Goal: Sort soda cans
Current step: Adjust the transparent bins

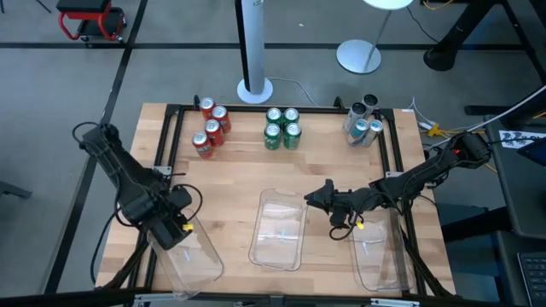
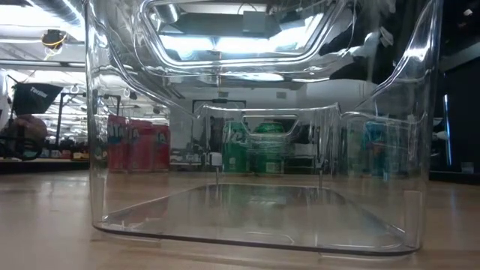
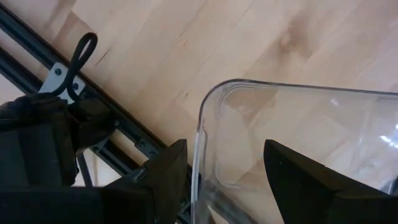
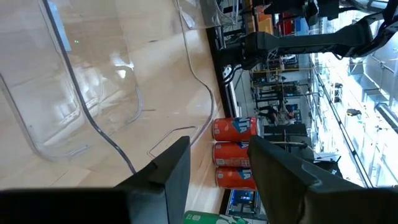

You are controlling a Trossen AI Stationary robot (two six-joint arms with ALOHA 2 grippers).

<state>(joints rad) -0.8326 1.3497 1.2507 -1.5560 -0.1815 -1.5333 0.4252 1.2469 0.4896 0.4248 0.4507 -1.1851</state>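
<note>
Three clear plastic trays on a pale wooden table point(image 1: 239, 175). Left tray point(image 1: 194, 257) with its corner rim between the spread jaws of the left gripper point(image 1: 182, 228). Middle tray point(image 1: 279, 232) near the jaws of the right gripper point(image 1: 314, 198). Right tray point(image 1: 381, 260) behind those jaws. Black frame point(image 1: 171, 136) edging the tabletop.

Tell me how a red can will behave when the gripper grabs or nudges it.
The red cans stand upright and packed close, so a nudge probably knocks neighbours. Smooth and round, a can would likely roll if tipped. Thin metal may dent under a hard squeeze.
</note>
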